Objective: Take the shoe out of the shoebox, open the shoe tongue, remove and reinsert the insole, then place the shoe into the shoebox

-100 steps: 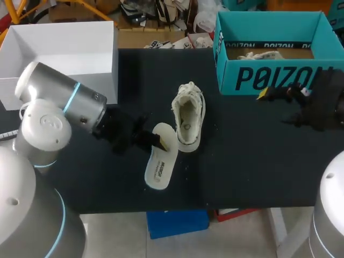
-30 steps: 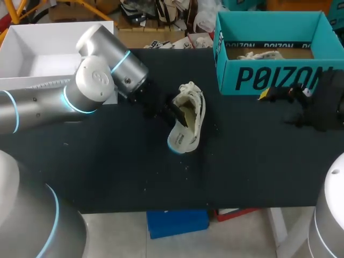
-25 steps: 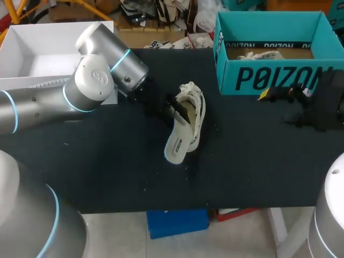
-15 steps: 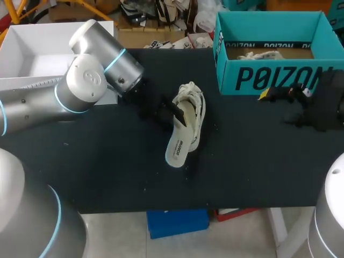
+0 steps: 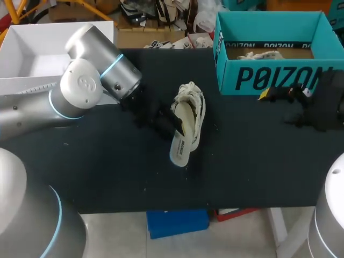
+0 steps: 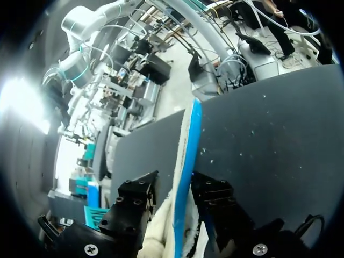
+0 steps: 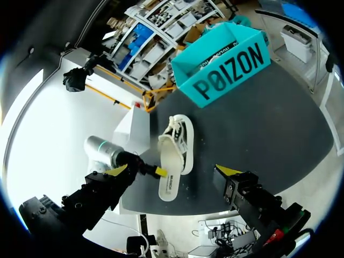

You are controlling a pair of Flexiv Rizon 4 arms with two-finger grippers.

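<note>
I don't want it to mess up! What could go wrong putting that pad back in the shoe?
The insole hangs well out past the heel of the shoe, pinched in the left jaws; it may buckle instead of sliding flat. Nothing holds the shoe, so a push might just scoot it.

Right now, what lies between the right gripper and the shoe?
Only bare black table. The head view shows nothing between the open right gripper and the shoe.

bold black lettering on the front wall of the teal shoebox [image 5: 228, 70], small dark print on insole [image 5: 181, 146], illegible
</note>
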